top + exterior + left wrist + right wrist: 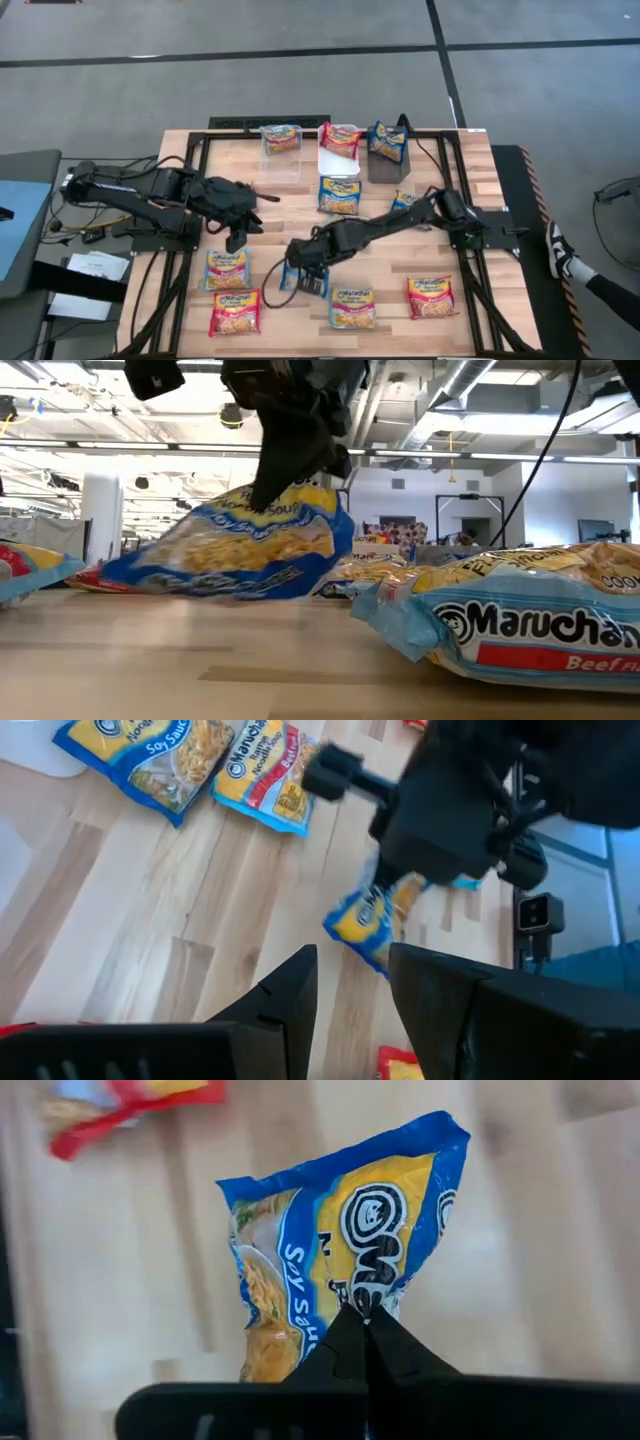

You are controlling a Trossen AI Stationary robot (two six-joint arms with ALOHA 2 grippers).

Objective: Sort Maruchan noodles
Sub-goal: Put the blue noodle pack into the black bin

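Observation:
My right gripper (305,264) is shut on a blue soy-sauce Maruchan packet (340,1250), over the table's near middle. The low view shows this packet (230,550) tilted under the gripper (285,470). My left gripper (350,990) hovers open over bare wood (238,238), left of the held packet (375,915). More packets lie flat on the table: blue (340,195), pale blue (227,268), red (235,312), pale blue beef (352,305) and red (432,297). Another blue one (405,203) lies partly under the right arm. My right gripper pinches the blue packet between its two fingers at one edge (366,1302). The fingers come from above, pointing down. That edge (268,500) is raised and the packet is tilted. Its low end (110,575) is clear above the table top.
Three bins stand along the far edge: a clear one (282,165) with a packet in it, a white one (338,158) holding a red packet, and a dark one (388,168) holding a blue packet. Cables and a black frame run along the table's sides.

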